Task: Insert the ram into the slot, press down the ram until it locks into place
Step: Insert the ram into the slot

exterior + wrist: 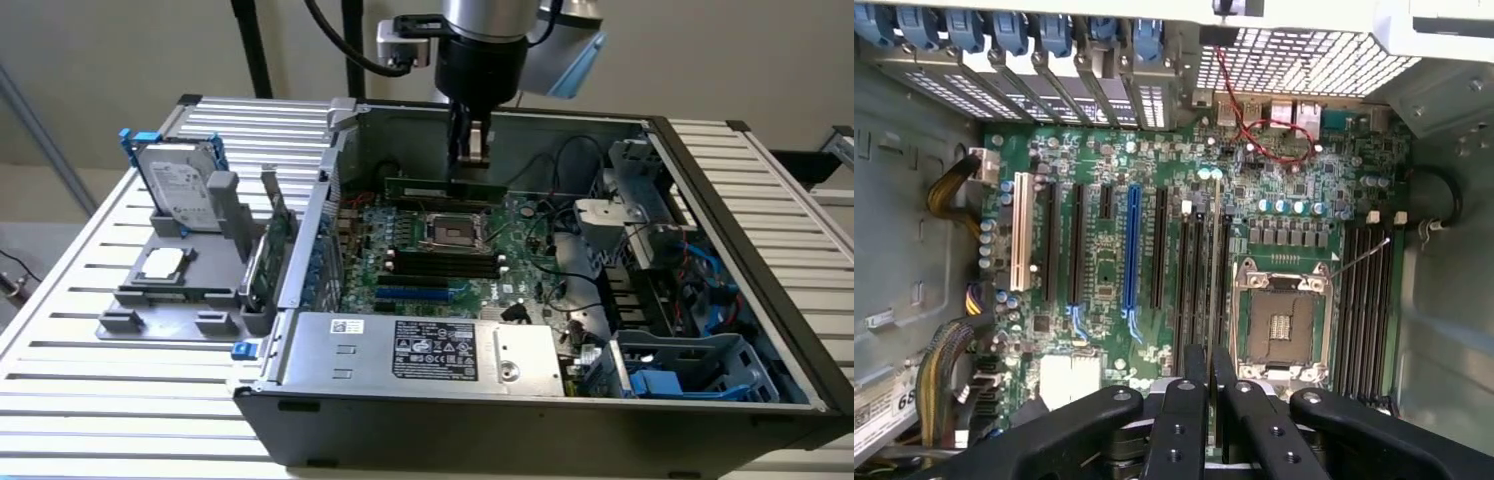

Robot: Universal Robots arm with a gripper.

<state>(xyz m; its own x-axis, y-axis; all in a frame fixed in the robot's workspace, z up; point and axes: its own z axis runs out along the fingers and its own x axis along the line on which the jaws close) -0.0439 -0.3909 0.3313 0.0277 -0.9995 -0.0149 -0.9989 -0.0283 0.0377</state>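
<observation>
Gripper (470, 160), fingers nearly together and holding the ram, hangs above the board, ram (445, 187) not yet in slot (447, 199)

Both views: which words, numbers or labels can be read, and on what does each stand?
"68": on a white sticker by the case wall; the rest of its print is out of sight.
Black label on the silver power supply: too small to read.
Small white tag beside it: too small to read.
Hard drive label: not legible.
Memory stick: nothing legible.
</observation>
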